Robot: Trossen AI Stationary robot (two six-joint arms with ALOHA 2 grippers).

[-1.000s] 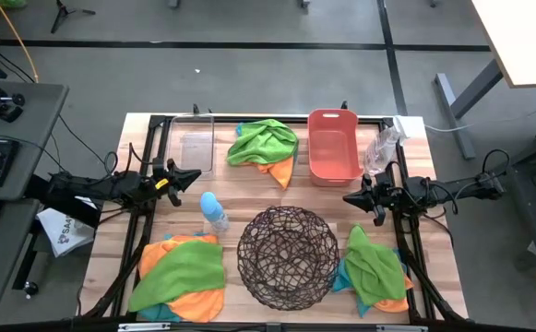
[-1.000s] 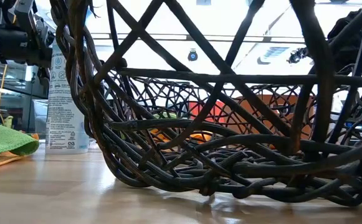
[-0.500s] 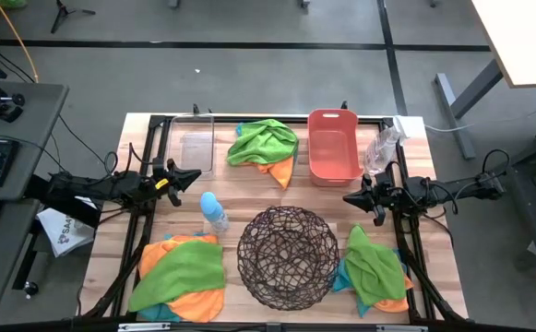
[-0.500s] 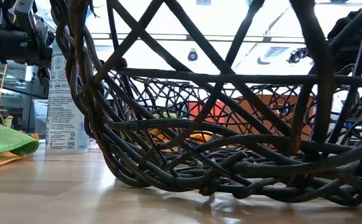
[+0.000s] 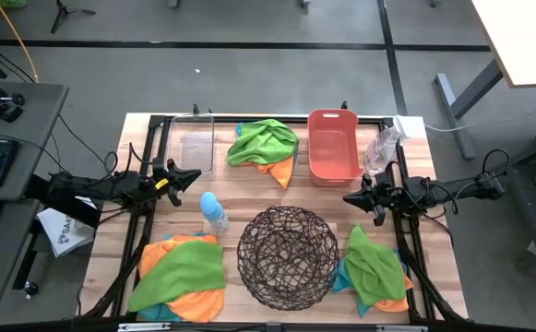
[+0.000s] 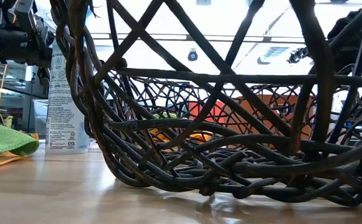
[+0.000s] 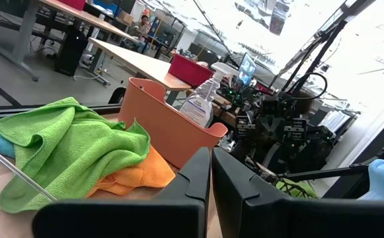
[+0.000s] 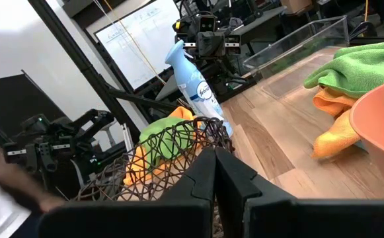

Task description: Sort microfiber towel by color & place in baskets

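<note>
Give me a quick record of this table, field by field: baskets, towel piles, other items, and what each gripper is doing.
Baskets: clear bin and salmon basket at the far edge; round wire basket at near centre; none holds a towel.
Towel piles: three mixed piles, far centre, near left, near right.
Other items: blue-capped bottle; spray bottle.
Left gripper: shut, empty, at the left edge.
Right gripper: shut, empty, at the right edge.

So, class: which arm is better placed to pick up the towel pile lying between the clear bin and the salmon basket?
Probably the left. The left tool, fingers shut, sits slightly nearer that pile between clear bin and salmon basket; the right tool must reach past the salmon basket.
</note>
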